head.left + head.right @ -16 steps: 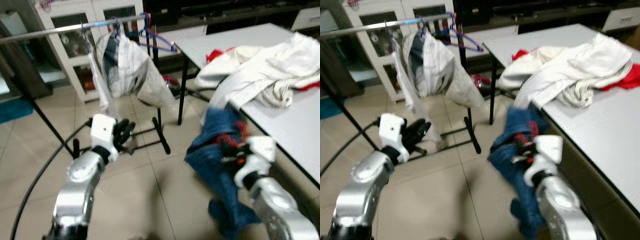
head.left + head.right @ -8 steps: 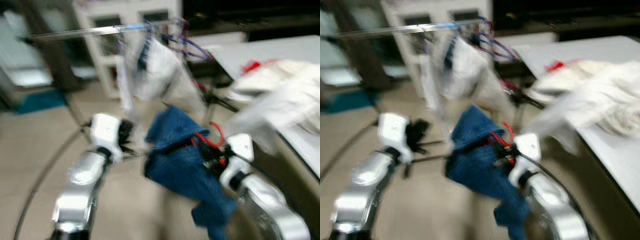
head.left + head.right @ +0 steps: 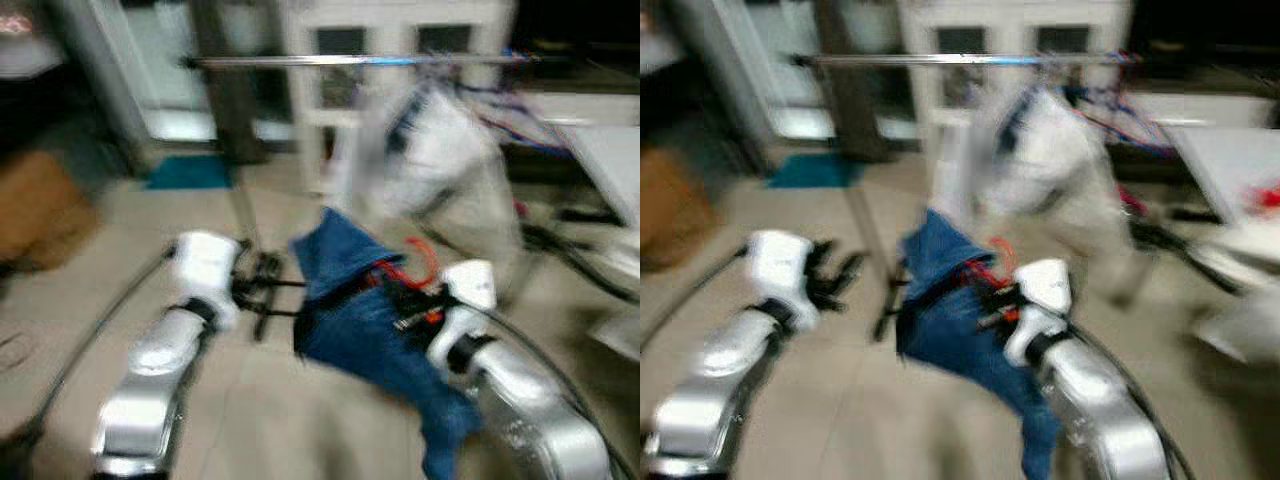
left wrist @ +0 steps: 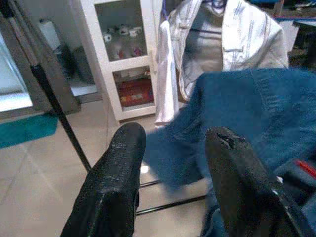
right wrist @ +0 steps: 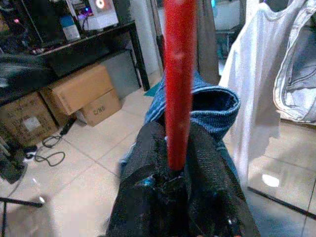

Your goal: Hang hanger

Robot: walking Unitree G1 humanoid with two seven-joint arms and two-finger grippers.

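Up ahead and above both my arms runs the horizontal silver metal clothes rail (image 3: 340,61), its long axis lying crosswise to my view, with a white striped shirt (image 3: 440,160) already hanging near its right end. That rail is where my load has to go, so the move I judge comes next is a lift up and forward.

My right gripper (image 5: 170,163) is clamped on the red plastic hanger (image 5: 178,74), whose bar rises straight out from between the two black fingers. A blue denim garment (image 3: 365,315) is draped over that hanger and trails down beside my right forearm toward the tiled floor (image 3: 270,400). The hanger sits well below the rail and slightly left of the white shirt, so the right arm is the one nearer to the job. That arm is bent, forearm reaching forward at a low height, wrist turned inward toward the middle.

My left gripper (image 4: 170,148) holds nothing: its fingers stand apart with a clear gap, and the denim shows beyond them, near but not touching as far as I can tell. The left arm reaches forward low on my left side, pointing toward the dark stand leg (image 4: 59,113) of the rack.

The head views are blurred, so finer detail on the hook is beyond me.
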